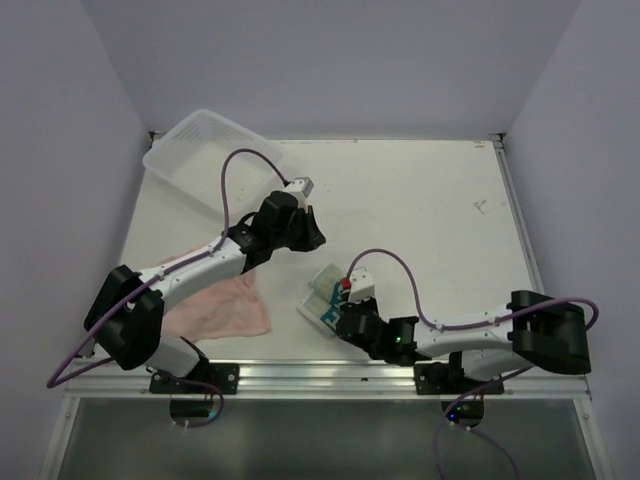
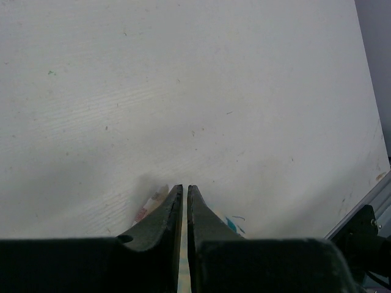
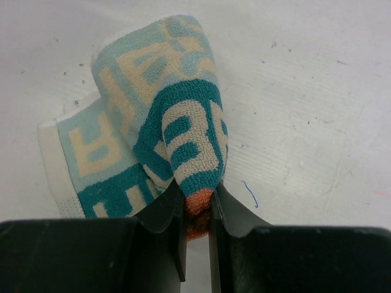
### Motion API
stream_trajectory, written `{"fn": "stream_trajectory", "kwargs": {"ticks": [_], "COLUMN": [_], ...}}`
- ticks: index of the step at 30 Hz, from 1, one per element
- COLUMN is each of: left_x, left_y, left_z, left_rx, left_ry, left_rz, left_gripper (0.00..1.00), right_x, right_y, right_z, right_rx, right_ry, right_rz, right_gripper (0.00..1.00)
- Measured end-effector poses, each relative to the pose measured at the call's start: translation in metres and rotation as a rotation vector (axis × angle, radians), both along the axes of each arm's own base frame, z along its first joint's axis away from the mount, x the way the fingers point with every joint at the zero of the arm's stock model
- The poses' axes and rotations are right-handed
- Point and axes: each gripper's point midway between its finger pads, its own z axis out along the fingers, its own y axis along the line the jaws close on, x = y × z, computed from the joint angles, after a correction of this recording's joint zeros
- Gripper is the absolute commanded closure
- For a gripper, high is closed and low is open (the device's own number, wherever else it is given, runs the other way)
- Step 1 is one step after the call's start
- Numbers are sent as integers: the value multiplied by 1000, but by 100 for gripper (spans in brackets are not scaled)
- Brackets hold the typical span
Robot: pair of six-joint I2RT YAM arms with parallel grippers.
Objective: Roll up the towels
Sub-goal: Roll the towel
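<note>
Mid-roll: your right gripper point(image 3: 198, 196) is pinching the orange edge of the printed towel point(image 3: 165, 91); your left gripper point(image 2: 185, 190) is hovering closed. Next, you are turning the towel over itself.

White-and-black left arm point(image 1: 190, 268), matching right arm point(image 1: 470, 335), purple cables point(image 1: 232, 165), black tapered claw fingers point(image 2: 166, 223).

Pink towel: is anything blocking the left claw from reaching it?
Nothing visible does. The pink towel lies spread with only bare table between it and the left gripper, though that arm's forearm passes over part of it.
</note>
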Motion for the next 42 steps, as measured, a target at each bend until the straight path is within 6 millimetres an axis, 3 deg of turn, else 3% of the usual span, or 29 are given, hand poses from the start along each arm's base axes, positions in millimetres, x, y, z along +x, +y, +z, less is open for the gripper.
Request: {"fn": "stream_trajectory", "kwargs": {"ticks": [8,13,19,25,31,42], "left_x": [-5,-19,-49,-87,-115,-118], "left_y": [-1,2,-1,-9,4,10], "left_z": [-1,-7,-30,-54,-76,-99], "left_rx": [-9,-25,-25,-18,-18,-70], "left_ry": [10,32,87,138,178,165], "left_rz": [-17,-36,-75,-133,-132,-60], "left_gripper": [90,90,90,91,91,95], "right_x": [-8,-21,-38,-39,-39,-37], "right_y": [25,48,59,61,60,60], "right_z": [-2,-3,-7,-9,-10,-6], "right_rx": [-250,-401,-534,-620,-622,-554], "right_ry": [-155,-248,-338,-382,-381,-337], "right_rz": [-26,-11,25,28,25,19], "right_gripper": [100,100,100,100,100,55]}}
